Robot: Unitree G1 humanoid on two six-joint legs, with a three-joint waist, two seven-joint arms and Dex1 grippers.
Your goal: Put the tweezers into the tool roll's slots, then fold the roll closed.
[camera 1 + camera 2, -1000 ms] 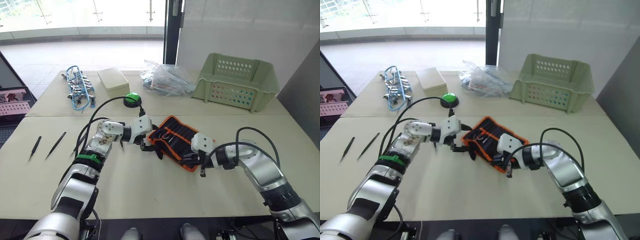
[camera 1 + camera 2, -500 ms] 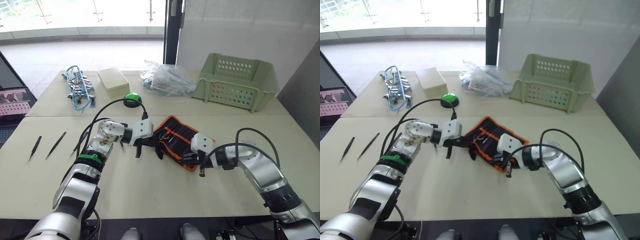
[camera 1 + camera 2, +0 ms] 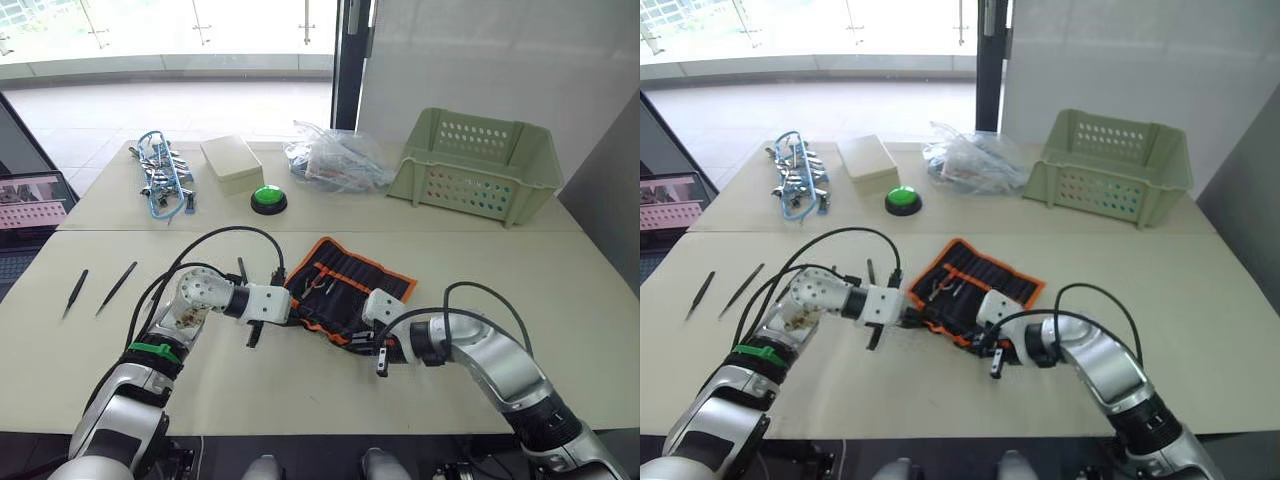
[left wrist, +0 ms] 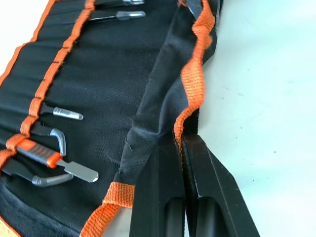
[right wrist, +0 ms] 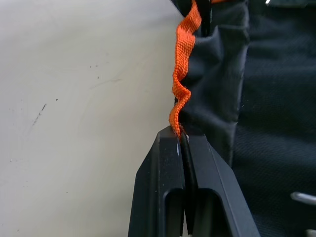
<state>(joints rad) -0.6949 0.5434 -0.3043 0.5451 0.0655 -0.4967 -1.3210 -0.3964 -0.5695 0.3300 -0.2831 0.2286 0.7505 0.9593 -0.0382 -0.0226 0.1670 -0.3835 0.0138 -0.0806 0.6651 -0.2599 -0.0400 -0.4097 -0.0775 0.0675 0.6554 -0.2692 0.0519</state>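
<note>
While tool roll (image 3: pixel 345 290) lies open on surface (image 3: pixel 300 390) | left gripper (image 4: pixel 181 143) jaws clamped on orange edging | right gripper (image 5: pixel 180 136) jaws likewise | two tweezers (image 3: pixel 97 291) apart at left

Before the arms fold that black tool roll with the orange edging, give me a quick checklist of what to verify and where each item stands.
1. Left gripper clamped on the black fabric tool roll's orange edging: ok, fingers shut on the hem.
2. Right gripper clamped on the edging: ok, fingers shut on the hem.
3. All slim dark metal tweezers in slots: not ok, two tweezers lie on the table to the robot's left, and another slim dark one lies beside the left arm's cable.
4. Roll lying flat: not ok, the near edge is lifted and rumpled.
5. Tools already in the roll seated: cannot tell, tips stick out of the slots.
</note>
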